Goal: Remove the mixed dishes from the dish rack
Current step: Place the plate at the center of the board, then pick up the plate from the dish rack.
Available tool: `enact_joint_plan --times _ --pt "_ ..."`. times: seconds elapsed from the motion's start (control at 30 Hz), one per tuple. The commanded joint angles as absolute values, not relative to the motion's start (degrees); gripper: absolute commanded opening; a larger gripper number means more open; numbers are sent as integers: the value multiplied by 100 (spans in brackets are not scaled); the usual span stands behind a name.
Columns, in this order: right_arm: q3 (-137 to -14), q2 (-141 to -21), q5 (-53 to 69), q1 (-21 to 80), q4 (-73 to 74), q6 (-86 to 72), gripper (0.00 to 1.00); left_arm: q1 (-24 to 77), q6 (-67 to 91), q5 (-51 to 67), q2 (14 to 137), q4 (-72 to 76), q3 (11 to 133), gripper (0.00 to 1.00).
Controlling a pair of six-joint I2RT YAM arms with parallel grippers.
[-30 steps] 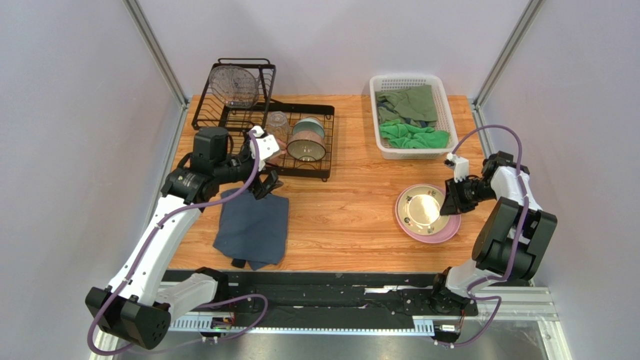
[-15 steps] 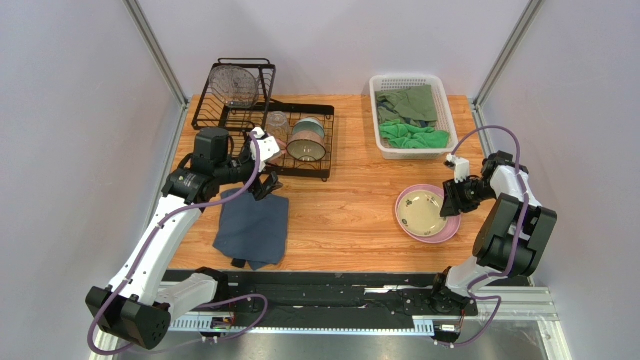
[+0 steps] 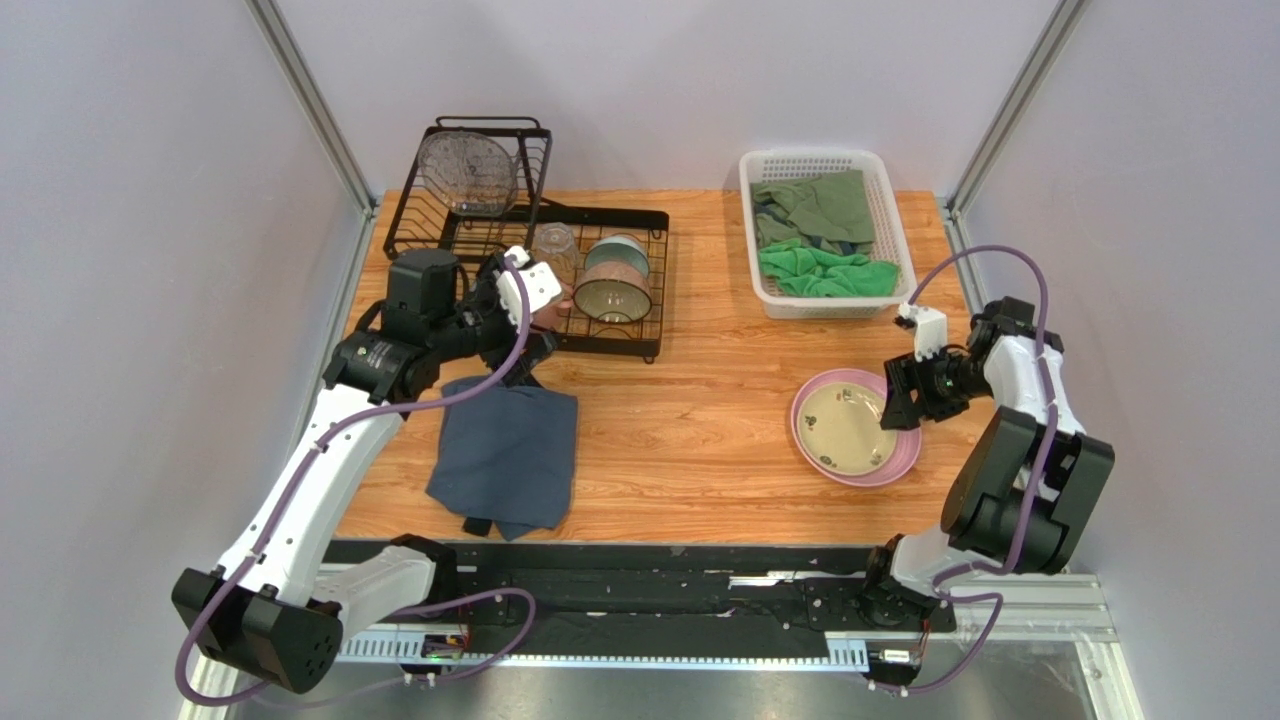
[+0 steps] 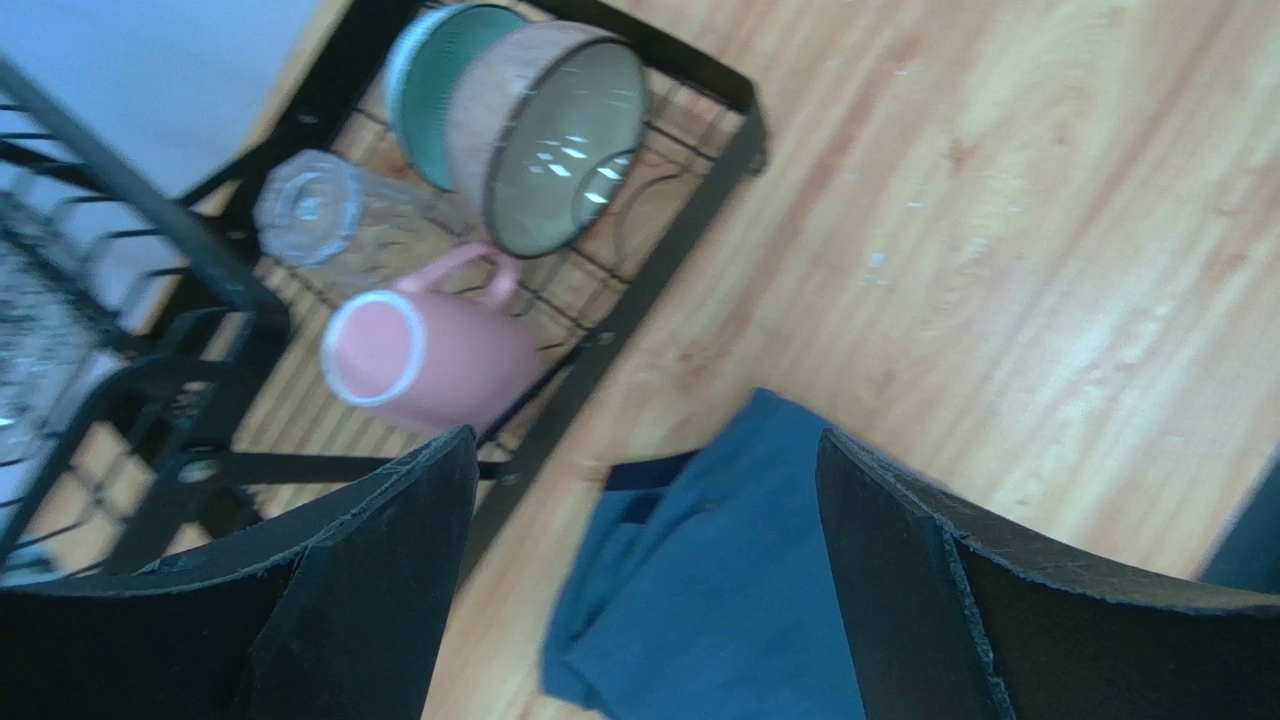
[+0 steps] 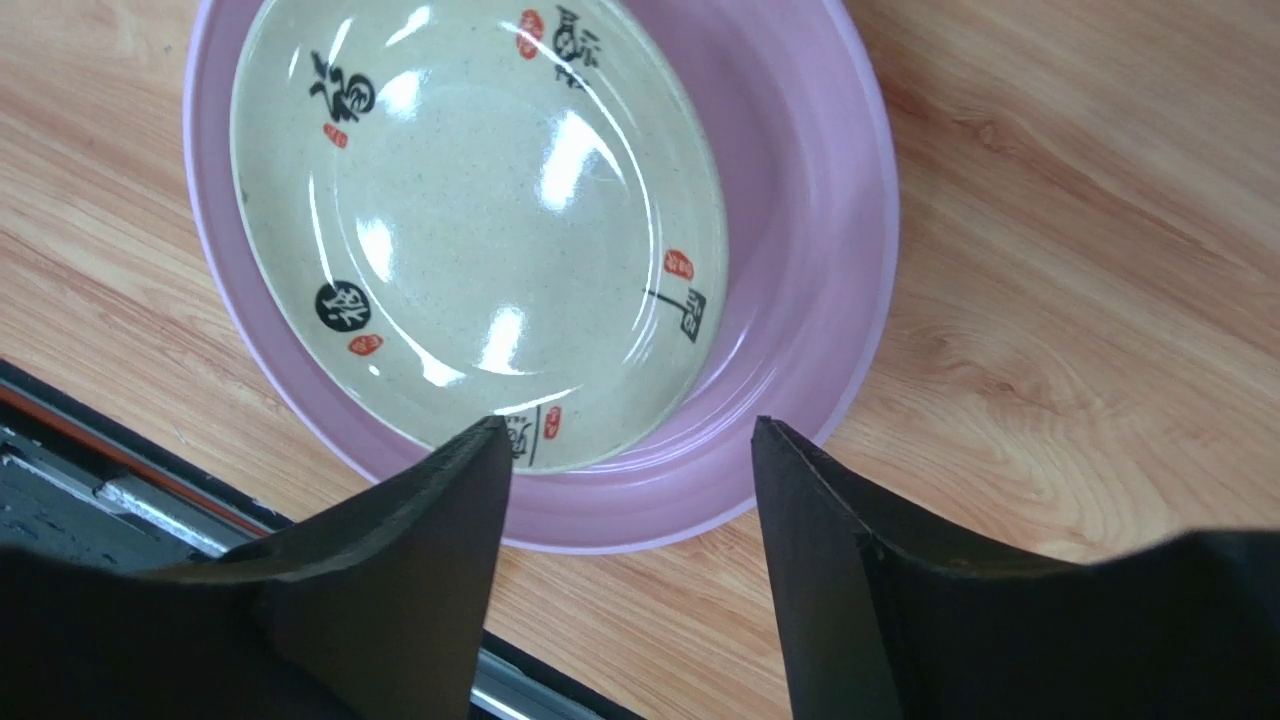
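The black wire dish rack (image 3: 658, 288) stands at the back left. On its lower tray stand a pink mug (image 4: 421, 353) upside down, a clear glass (image 4: 308, 210) and a brown bowl (image 4: 564, 143) leaning on a teal one. My left gripper (image 4: 646, 443) hangs open and empty over the rack's front edge (image 4: 661, 255), just short of the mug (image 3: 553, 311). At the right, a cream plate (image 5: 466, 225) lies flat inside a large pink plate (image 5: 819, 225). My right gripper (image 5: 628, 435) is open at the plates' right rim (image 3: 902, 450), gripping nothing.
A folded blue-grey cloth (image 3: 504, 450) lies on the table below the left gripper. A white basket (image 3: 751, 255) of green cloths stands at the back right. A round clear piece (image 3: 463, 168) sits on the rack's upper shelf. Metal posts flank the table's far corners.
The right gripper has opened and let go of the cream plate, which dropped from a tilt to lie flat in the pink plate. The left gripper has edged toward the rack.
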State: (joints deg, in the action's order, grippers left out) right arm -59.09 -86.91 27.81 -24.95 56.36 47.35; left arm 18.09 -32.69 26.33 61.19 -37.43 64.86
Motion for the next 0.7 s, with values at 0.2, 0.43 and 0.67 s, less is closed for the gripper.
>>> enact_joint_plan --times 0.2,0.43,0.67 --pt "-6626 -7331 3392 -2479 6073 4588 76 1811 -4850 1109 6669 -3322 7909 93" --pt "-6767 -6733 3638 -2093 6082 4351 82 1635 -6476 730 7707 -3761 9490 94" --pt "-6978 -6802 3937 -1881 6196 4175 83 1363 -8066 606 9121 -4438 11143 93"
